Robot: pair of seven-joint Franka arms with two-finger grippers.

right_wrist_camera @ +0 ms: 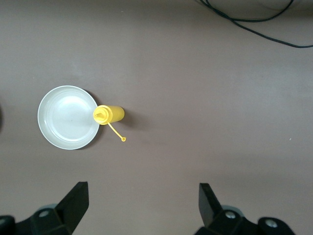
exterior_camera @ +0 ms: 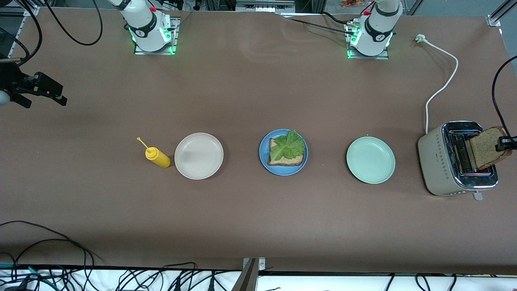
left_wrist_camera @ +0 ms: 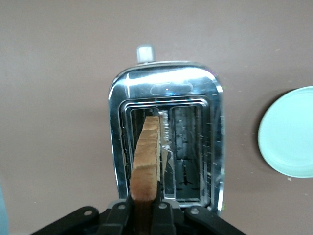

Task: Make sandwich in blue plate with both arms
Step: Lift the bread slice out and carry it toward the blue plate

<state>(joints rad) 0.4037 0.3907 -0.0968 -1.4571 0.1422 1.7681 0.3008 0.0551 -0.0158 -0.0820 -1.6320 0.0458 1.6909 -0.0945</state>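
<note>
The blue plate [exterior_camera: 263,154] sits mid-table. On it lies one brown bread slice [exterior_camera: 288,161] with a ruffled green lettuce leaf [exterior_camera: 287,147] on top. My left gripper [exterior_camera: 507,143] is shut on a second bread slice [exterior_camera: 486,147], held upright just above the toaster [exterior_camera: 444,161]. In the left wrist view the fingers [left_wrist_camera: 145,205] clamp the slice's top edge [left_wrist_camera: 146,156] over the toaster [left_wrist_camera: 166,88]. My right gripper [exterior_camera: 56,95] is open and empty, up over the right arm's end of the table; its view shows a plate and a squeeze bottle on the table.
A cream-white plate [exterior_camera: 198,155] and a yellow squeeze bottle [exterior_camera: 158,157] lie toward the right arm's end. A pale green plate [exterior_camera: 370,159] lies between the blue plate and the toaster. A white power cord [exterior_camera: 442,87] runs from the toaster toward the bases.
</note>
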